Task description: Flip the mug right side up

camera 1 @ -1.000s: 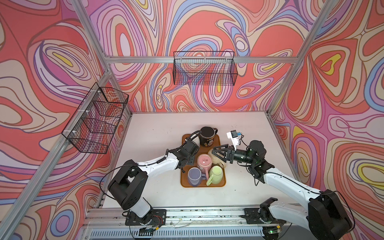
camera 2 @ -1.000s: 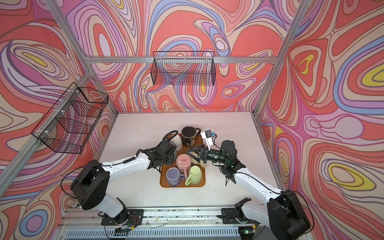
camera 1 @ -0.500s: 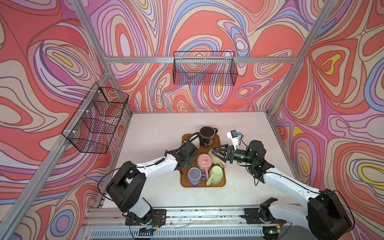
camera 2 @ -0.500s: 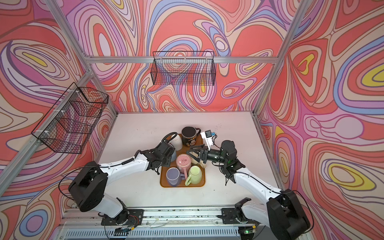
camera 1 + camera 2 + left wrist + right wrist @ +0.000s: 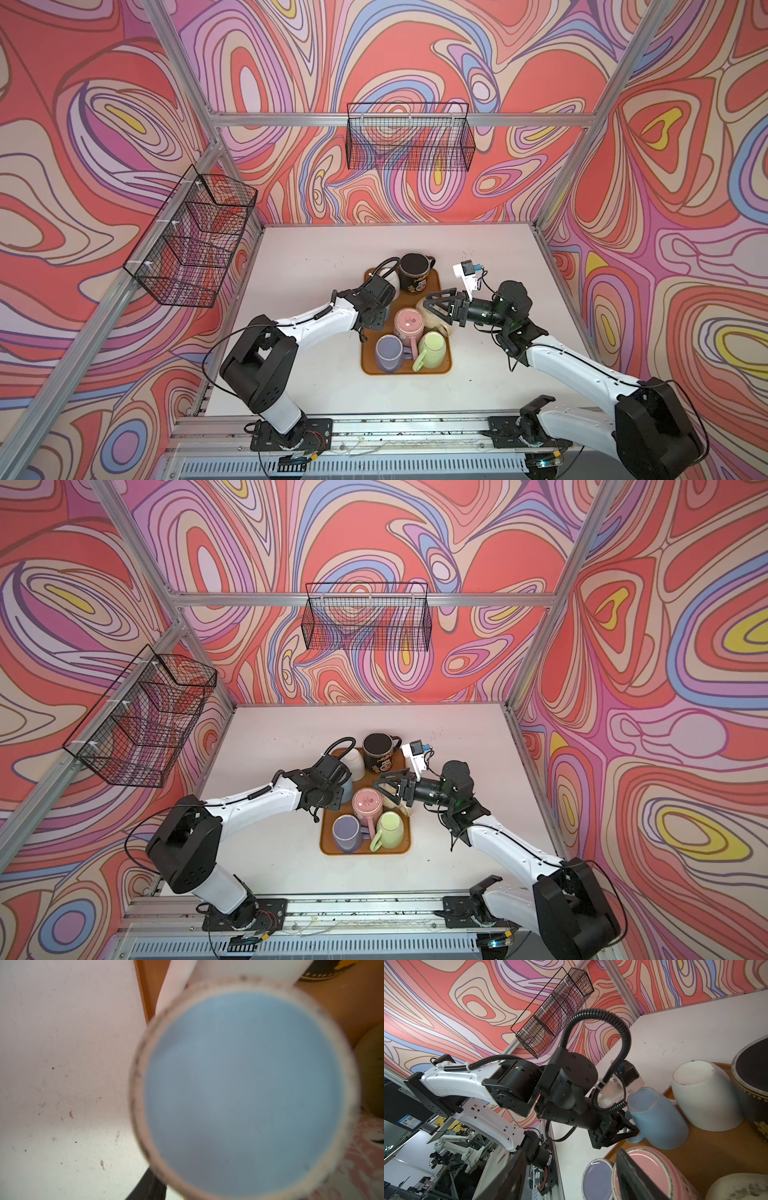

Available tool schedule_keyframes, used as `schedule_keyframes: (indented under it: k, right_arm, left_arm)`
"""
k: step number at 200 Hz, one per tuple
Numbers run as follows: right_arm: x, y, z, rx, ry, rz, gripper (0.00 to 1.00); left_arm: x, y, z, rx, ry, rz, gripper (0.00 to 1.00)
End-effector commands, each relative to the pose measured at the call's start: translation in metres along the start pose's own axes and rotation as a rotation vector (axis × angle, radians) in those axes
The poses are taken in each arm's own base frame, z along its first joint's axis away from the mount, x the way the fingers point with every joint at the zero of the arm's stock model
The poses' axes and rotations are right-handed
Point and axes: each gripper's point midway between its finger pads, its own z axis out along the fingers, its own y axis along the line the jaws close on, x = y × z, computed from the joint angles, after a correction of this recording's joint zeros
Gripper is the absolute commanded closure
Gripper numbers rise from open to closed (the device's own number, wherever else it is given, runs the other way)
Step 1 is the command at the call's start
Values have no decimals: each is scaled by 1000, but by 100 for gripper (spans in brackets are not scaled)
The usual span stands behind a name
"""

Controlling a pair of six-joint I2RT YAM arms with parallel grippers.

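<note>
Mug (image 5: 658, 1118), pale blue, base-up on tray (image 5: 716, 1157); left gripper (image 5: 634, 1131) at handle (image 5: 633, 1140), grip unclear; right gripper (image 5: 430, 305) agape.

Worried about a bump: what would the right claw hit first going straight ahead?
Probably the left arm, ahead of the right claw. Depth unclear.

White, speckled table (image 5: 316, 257); brown tray (image 5: 405, 371) flat near centre, long axis 12 to 6 o'clock.
</note>
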Motion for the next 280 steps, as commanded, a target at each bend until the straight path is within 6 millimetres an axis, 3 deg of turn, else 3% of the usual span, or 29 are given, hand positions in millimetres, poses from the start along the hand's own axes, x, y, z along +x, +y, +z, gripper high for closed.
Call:
schedule_keyframes:
  k: [1,211,280]
  right_arm:
    - [3,-5,-1,8,-8,-1,30]
    - [2,-1,-7,24,-36,-28,30]
    - [-1,6,-12,26,-53,-55,31]
  left_arm:
    - [7,2,0,-14,76,37,58]
    - [-5,10,6,-11,216,91,75]
    - [-4,10,7,-7,251,114,89]
